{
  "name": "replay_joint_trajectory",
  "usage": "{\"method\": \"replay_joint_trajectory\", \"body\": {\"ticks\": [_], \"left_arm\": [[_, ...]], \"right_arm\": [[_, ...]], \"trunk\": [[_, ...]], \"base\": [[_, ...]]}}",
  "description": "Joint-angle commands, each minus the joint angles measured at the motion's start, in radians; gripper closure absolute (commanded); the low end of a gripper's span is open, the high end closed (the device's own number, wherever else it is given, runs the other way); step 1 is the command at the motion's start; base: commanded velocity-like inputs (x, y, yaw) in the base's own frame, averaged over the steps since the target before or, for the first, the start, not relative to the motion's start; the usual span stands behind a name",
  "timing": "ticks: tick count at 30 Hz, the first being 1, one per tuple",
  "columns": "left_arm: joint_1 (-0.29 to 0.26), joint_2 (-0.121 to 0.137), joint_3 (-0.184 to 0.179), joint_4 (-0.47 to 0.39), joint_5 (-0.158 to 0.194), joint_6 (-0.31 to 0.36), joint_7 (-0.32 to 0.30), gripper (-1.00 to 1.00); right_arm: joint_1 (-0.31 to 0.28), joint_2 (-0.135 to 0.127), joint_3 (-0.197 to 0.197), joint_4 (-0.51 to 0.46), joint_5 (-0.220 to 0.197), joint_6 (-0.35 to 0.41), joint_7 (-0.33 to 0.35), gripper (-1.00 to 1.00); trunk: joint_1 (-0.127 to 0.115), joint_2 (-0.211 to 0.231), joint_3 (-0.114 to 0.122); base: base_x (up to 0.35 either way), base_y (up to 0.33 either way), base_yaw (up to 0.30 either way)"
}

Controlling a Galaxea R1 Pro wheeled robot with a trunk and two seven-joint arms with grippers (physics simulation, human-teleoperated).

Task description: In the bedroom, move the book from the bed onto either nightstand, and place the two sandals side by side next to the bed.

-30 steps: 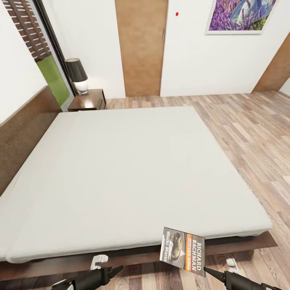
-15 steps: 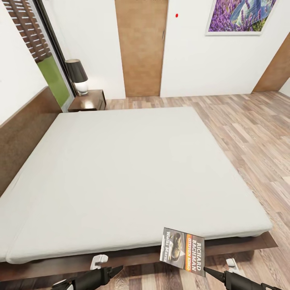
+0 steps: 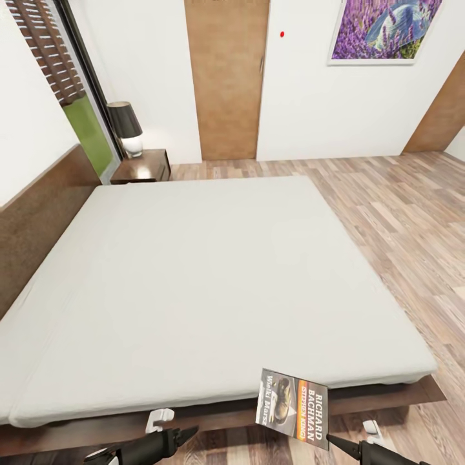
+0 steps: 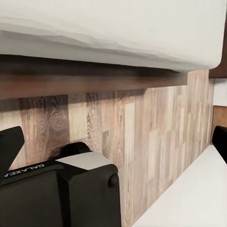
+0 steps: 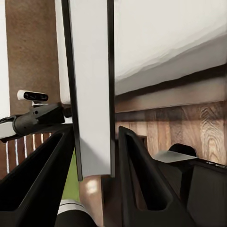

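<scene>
The right gripper [image 3: 330, 440] was cut off at the head view's lower edge, its body largely out of frame. Its jaws were clamped on the book [image 3: 292, 405], which stood up from the fingertips in front of the bed [image 3: 219, 284]'s near frame; in the right wrist view the book [image 5: 92, 85] sat edge-on between the fingers [image 5: 142, 184]. The left gripper [image 3: 184, 434], beside it and apart, pointed at the frame; whether it was parted or closed could not be told. Beyond both, the white mattress lay bare. The nightstand [image 3: 143, 166] with its lamp [image 3: 126, 127] stood far across the bed, by the headboard. Open wooden floor [image 3: 400, 226] ran to the right gripper's outer side.
</scene>
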Motion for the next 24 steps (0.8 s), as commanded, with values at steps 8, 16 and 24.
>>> {"method": "replay_joint_trajectory", "body": {"ticks": [8,16,24], "left_arm": [[0.000,-0.001,-0.008,0.000,0.011,0.005,-0.002,-1.00],[0.000,-0.002,-0.008,0.000,0.011,0.005,-0.002,-1.00],[0.000,-0.002,-0.008,0.000,0.012,0.005,-0.002,-1.00]], "right_arm": [[0.000,0.000,0.002,0.000,-0.004,0.004,0.002,1.00],[-0.001,0.000,0.002,0.000,-0.004,0.004,0.002,1.00],[-0.001,0.002,0.002,0.000,-0.004,0.004,0.002,1.00]], "trunk": [[0.000,-0.001,0.012],[0.000,-0.001,0.025],[0.000,-0.001,0.038]], "base": [[0.000,0.000,0.000],[0.000,0.000,0.000],[0.000,0.000,0.000]]}}
